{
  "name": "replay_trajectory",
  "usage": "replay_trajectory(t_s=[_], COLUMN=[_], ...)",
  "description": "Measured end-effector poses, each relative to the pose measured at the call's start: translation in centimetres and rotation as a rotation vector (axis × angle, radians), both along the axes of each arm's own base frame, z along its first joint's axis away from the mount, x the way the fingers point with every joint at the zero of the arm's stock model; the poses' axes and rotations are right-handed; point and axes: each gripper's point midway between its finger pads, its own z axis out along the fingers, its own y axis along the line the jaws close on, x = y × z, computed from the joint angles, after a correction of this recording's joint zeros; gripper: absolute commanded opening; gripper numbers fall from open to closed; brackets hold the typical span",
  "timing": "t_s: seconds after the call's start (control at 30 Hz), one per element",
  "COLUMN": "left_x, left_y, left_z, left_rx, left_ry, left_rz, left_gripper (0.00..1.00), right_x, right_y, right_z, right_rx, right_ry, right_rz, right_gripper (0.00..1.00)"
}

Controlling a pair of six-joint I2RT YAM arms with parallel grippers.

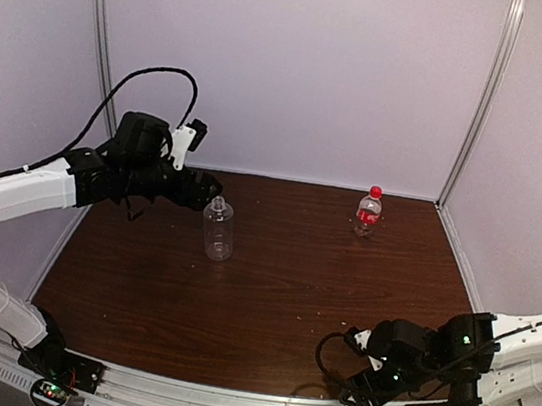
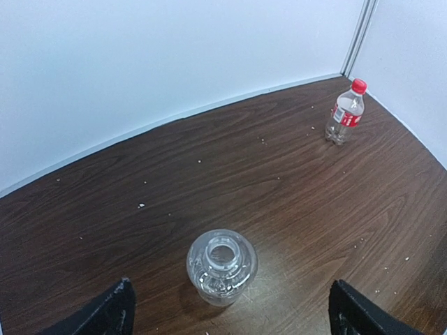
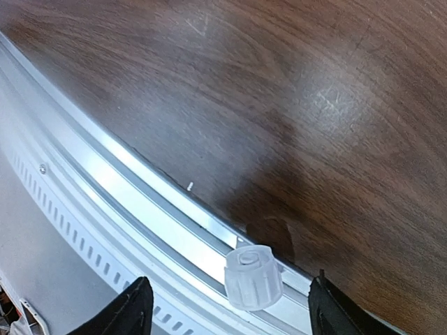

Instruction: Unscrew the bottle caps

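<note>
White cap [image 3: 253, 277] apparently resting on rail [image 3: 140, 188], jaws spread.

The top external camera looks down from high behind the rig, taking in the whole dark worktop [image 1: 267, 303] out to the white back wall [image 1: 300, 66]. The left wrist camera, above the plain open bottle [image 2: 221, 267], faces the far right corner and shares that bottle and the red-capped bottle [image 2: 345, 115] with the overhead view. The right wrist camera sits close over the worktop's near edge, its aluminium rail [image 3: 140, 188] and a white cap [image 3: 253, 277].
</note>
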Motion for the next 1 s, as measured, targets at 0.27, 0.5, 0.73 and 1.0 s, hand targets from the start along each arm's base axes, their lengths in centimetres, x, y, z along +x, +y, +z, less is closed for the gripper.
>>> replay_trajectory(t_s=[0.27, 0.5, 0.73, 1.0], left_x=[-0.5, -1.1, -1.5, -1.7], left_y=[0.3, 0.7, 1.4, 2.0], left_z=[-1.3, -1.5, -0.4, -0.9], left_rx=[0.018, 0.025, 0.011, 0.014], left_ry=[0.033, 0.041, 0.015, 0.021], left_rz=[-0.004, -0.003, 0.009, 0.036], left_gripper=[0.98, 0.98, 0.98, 0.98], right_x=[-0.3, -0.4, -0.5, 2.0], right_y=[-0.9, -1.0, -0.1, 6.5], right_z=[-2.4, -3.7, -3.6, -0.4], right_rx=[-0.113, -0.165, -0.157, -0.049], right_ry=[0.025, 0.037, 0.037, -0.077], right_rz=[0.007, 0.031, 0.069, 0.151], right_gripper=[0.59, 0.38, 0.24, 0.22])
